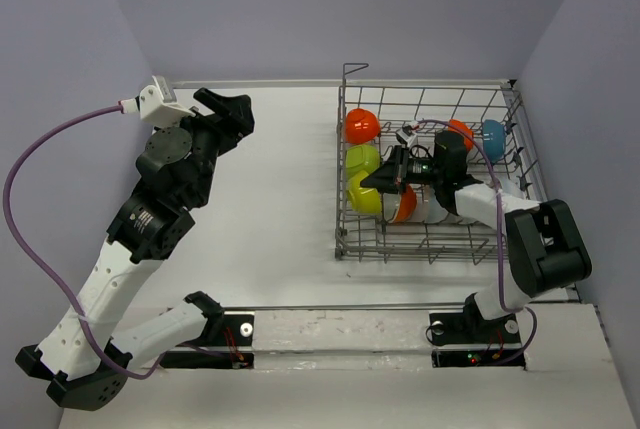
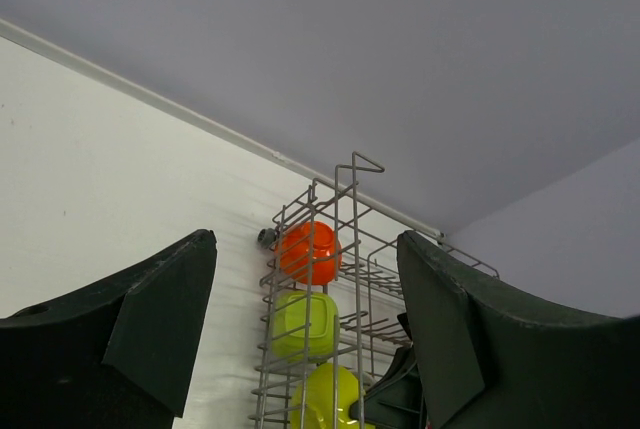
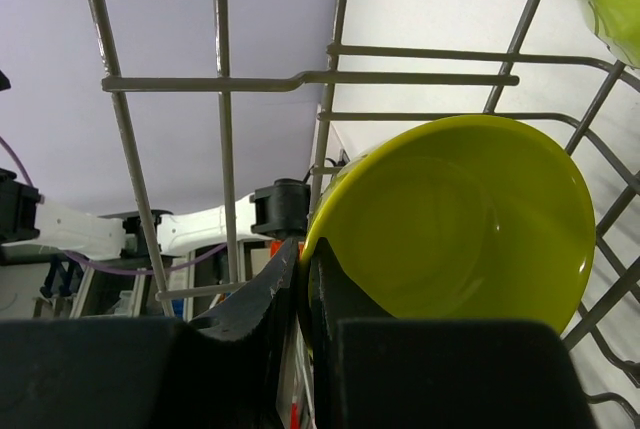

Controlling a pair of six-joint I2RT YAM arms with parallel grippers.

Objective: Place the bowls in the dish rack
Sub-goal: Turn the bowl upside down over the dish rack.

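Bowl count: right claw clamped on a yellow-green bowl in the rack

Writing: any print on the arms is too small to read.

Counts, top view:
- 1 dish rack [image 1: 420, 249], on the right half of the table [image 1: 280, 199]
- 3 orange-red bowls [image 1: 361, 125] inside it
- 2 yellow-green bowls [image 1: 362, 159] inside it
- 1 blue bowl [image 1: 493, 135], far right corner of the rack
- 1 white bowl [image 1: 437, 211], mostly hidden under the right arm; can't tell if there are more whites

Right gripper [image 1: 372, 181] sits inside the rack. Its fingers [image 3: 255, 299] are pinched nearly together on the rim of the near yellow-green bowl [image 3: 460, 239]. That bowl is in the rack's left column, hollow side facing the wrist camera.

Left gripper [image 1: 233, 112] hangs over the table's left part, well apart from the rack. Its jaws are spread wide and nothing is between them.
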